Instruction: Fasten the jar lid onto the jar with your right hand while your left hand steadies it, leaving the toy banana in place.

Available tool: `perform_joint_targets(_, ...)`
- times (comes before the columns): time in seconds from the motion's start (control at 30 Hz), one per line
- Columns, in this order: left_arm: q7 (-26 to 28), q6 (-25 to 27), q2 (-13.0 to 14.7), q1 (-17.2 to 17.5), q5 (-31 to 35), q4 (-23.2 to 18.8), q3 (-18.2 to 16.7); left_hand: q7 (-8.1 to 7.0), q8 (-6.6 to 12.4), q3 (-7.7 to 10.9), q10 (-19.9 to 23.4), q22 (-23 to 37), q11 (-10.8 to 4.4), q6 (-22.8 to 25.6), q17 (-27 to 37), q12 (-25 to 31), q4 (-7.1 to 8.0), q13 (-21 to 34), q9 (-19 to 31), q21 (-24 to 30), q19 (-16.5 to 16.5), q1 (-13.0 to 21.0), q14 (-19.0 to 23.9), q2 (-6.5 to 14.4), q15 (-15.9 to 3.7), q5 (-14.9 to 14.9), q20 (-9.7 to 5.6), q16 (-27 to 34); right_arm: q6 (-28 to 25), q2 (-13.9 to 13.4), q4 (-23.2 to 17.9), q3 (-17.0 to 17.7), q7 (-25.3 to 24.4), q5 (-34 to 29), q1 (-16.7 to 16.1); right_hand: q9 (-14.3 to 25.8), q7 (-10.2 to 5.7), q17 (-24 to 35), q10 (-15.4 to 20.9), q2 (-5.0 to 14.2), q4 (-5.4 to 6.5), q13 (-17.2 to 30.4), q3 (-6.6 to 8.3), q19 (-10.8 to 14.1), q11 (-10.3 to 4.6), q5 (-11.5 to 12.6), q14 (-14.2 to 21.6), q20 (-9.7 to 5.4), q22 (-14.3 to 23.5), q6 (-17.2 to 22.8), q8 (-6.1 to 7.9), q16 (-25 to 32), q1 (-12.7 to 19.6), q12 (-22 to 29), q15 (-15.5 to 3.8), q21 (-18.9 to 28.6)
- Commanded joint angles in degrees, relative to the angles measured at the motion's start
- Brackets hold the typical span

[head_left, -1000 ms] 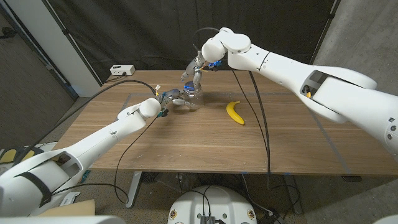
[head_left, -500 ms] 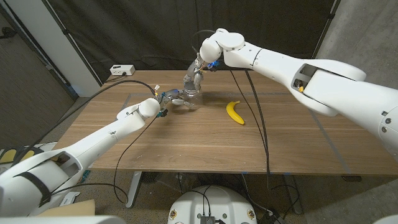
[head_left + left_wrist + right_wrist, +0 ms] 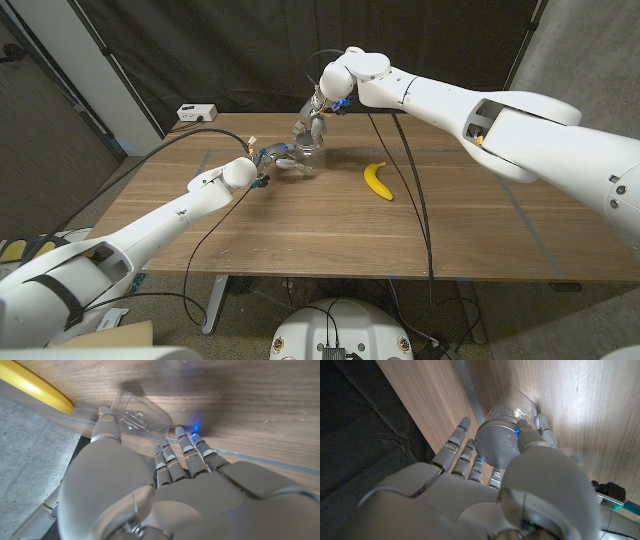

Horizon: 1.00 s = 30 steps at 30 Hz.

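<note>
A clear jar (image 3: 309, 160) stands upright on the wooden table (image 3: 320, 235), toward its far middle. My left hand (image 3: 274, 157) grips the jar's side from the left; in the left wrist view its fingers (image 3: 186, 450) wrap the clear jar (image 3: 137, 412). My right hand (image 3: 315, 118) comes down from above, fingertips around the jar's top. In the right wrist view my right hand (image 3: 485, 495) holds the grey lid (image 3: 496, 446), which sits on the jar's mouth (image 3: 517, 407). The yellow toy banana (image 3: 377, 180) lies to the right of the jar, apart from it, and also shows as a banana (image 3: 35, 387) in the left wrist view.
A small white box (image 3: 196, 113) sits at the table's far left corner. A black cable (image 3: 415, 170) runs across the table to the right of the banana. Dark curtains hang behind the table.
My right hand has settled lower onto the jar's top and turned a little with the lid. The jar, my left hand and the banana have stayed put.
</note>
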Motion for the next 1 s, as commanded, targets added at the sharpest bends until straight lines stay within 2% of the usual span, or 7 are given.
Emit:
perform_joint_targets(0.03, 0.2, -1.1, -0.3, -0.2, -0.3, 1.5, 0.0, -3.61, 0.05, 0.40, 13.7, 0.0, -2.12, 22.2, 0.1, 0.1, -0.03, 0.2, 0.3, -0.1, -0.2, 7.2, -0.2, 7.9, -9.33, 0.4, -0.18, -0.2, 2.2, 0.8, 2.4, -0.9, -1.7, 1.4, -0.3, 0.0, 0.02, 0.6, 3.5, 0.38, 0.18, 0.0, -1.38, 5.1, -0.09, 0.9, 3.5, -1.60, 0.2, 3.1, 0.49, 1.3, 1.7, 1.2, -4.25, 1.6)
perform_joint_targets(0.13, 0.1, -1.2, -0.2, -0.3, -0.2, 1.5, 0.0, -3.55, -0.06, 0.42, 13.6, 0.0, -2.10, 22.1, 0.1, 0.1, 0.00, 0.2, 0.3, -0.1, -0.3, 7.1, -0.1, 8.0, -9.31, 0.4, -0.10, -0.2, 2.7, 0.7, 2.5, -0.9, -2.1, 1.9, -0.6, 0.2, 0.77, 1.3, 7.2, 0.92, 0.28, 0.1, -2.72, 8.9, -0.02, 0.9, 7.6, -2.74, 0.3, 6.4, 1.25, 2.9, 2.7, 2.4, -5.81, 3.0)
perform_joint_targets(0.27, 0.1, -1.3, -0.2, -0.3, -0.3, 1.6, 0.0, -3.59, -0.19, 0.45, 13.7, 0.0, -2.10, 22.1, 0.1, 0.0, -0.03, 0.3, 0.3, 0.0, -0.3, 7.1, -0.1, 8.0, -9.35, 0.4, -0.09, -0.3, 2.6, 0.4, 1.9, -0.4, -3.0, 2.4, -1.3, 0.4, 2.11, 2.1, 12.7, 1.39, 0.51, 0.4, -4.33, 12.1, 0.76, 0.9, 12.0, -3.68, 0.4, 11.1, 2.60, 4.6, 3.6, 4.6, -7.31, 4.2)
perform_joint_targets(0.4, 0.0, -1.4, -0.3, -0.4, -0.3, 1.8, 0.0, -3.37, -0.26, 0.48, 13.6, 0.0, -2.08, 22.2, 0.1, -0.1, -0.04, 0.3, 0.3, 0.0, -0.3, 7.1, -0.1, 8.1, -9.37, 0.4, -0.09, -0.4, 0.5, -0.6, 0.2, 0.3, -4.0, 2.6, -2.7, 0.6, 5.85, 2.7, 16.9, 2.20, 0.85, 0.7, -5.24, 15.7, 1.85, 1.0, 16.3, -4.84, 0.5, 15.3, 3.93, 6.1, 4.0, 6.3, -7.86, 5.7)
perform_joint_targets(0.63, 0.0, -2.1, -0.7, -0.7, -0.4, 2.9, 0.2, -3.50, -0.41, 0.47, 13.7, 0.0, -2.06, 22.3, 0.0, -0.2, -0.03, 0.4, 0.3, 0.0, -0.3, 7.1, -0.1, 8.1, -9.37, 0.4, -0.14, -0.5, -5.9, -1.5, -2.2, 2.4, -5.6, 4.3, -5.8, 0.7, 10.01, 2.7, 18.2, 2.95, 2.10, 0.7, -6.10, 17.9, 2.95, 0.9, 18.5, -4.86, 0.4, 17.5, 4.46, 6.0, 2.5, 6.8, -7.41, 6.7)
perform_joint_targets(0.77, 0.1, -2.2, -0.9, -0.9, -0.3, 3.3, 0.3, -4.35, -0.31, 0.53, 14.0, 0.0, -2.12, 23.0, 0.0, -0.3, -0.07, 0.4, 0.3, 0.1, -0.2, 7.1, -0.1, 8.2, -9.39, 0.4, -0.24, -0.6, -9.9, -1.9, -3.4, 3.8, -6.5, 5.7, -7.3, 0.7, 12.47, 2.7, 19.4, 4.88, 3.37, 0.6, -6.16, 19.2, 5.29, 0.9, 20.2, -4.58, 0.4, 18.7, 4.68, 5.8, 1.2, 7.1, -6.24, 7.3)
perform_joint_targets(1.0, 0.0, -2.1, -0.9, -1.0, -0.3, 3.4, 0.4, -4.60, -0.75, 0.63, 14.4, -0.1, -2.26, 22.4, 0.1, -0.4, -0.15, 0.3, 0.3, 0.2, -0.2, 7.3, 0.0, 8.3, -9.41, 0.5, -0.25, -0.6, -15.8, -2.0, -4.0, 5.2, -6.9, 8.1, -8.2, 0.8, 13.67, 2.5, 20.7, 6.01, 4.35, 0.6, -6.34, 19.9, 6.57, 0.5, 21.9, -4.49, 0.3, 20.1, 4.96, 5.6, -0.1, 7.4, -5.50, 7.6)
